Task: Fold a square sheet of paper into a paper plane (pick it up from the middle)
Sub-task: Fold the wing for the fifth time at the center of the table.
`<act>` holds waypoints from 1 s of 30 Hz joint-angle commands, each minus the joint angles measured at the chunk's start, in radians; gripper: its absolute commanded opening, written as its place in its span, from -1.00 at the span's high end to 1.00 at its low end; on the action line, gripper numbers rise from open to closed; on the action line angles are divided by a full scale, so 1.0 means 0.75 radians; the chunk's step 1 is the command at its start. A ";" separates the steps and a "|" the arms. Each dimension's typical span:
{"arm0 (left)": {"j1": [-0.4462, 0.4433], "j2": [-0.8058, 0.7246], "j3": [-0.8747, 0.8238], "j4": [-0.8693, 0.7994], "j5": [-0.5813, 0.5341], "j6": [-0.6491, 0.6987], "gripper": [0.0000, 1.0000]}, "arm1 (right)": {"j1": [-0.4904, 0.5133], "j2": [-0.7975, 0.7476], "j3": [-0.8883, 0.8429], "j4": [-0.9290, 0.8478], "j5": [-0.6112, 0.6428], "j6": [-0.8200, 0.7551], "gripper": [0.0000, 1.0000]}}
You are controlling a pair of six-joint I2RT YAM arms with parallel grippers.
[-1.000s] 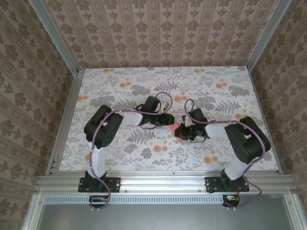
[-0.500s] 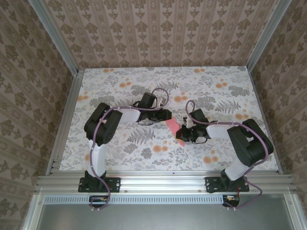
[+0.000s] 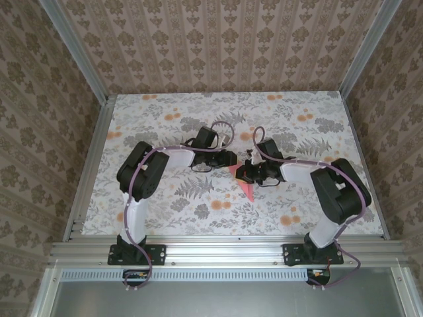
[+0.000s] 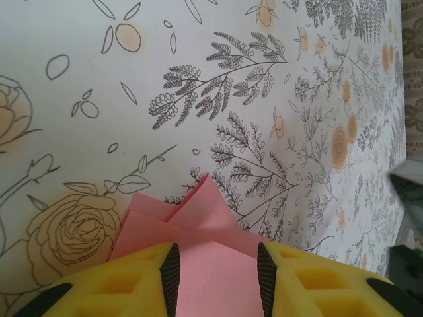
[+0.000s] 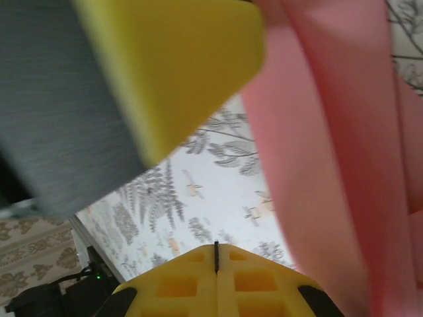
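- Currently, we find the left gripper with its jaws part open. The paper lies flat on the table and shows through the gap, reaching under both yellow fingers.
- We cannot tell whether those fingers press on the paper or stand just above it.
- Ahead of the fingers, folded flaps of the paper meet in a point.
- We find the right gripper closed — its pads meet along a thin seam with nothing between them.
- From the right wrist, the paper is a blurred pink band at the right, with a left finger close at upper left.
- From above, both grippers meet near the table's middle; the paper lies at their tips, its narrow end toward the near edge.
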 commanded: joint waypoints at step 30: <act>-0.015 0.086 0.028 -0.166 -0.085 0.073 0.24 | -0.001 -0.137 -0.211 -0.211 0.055 -0.121 0.73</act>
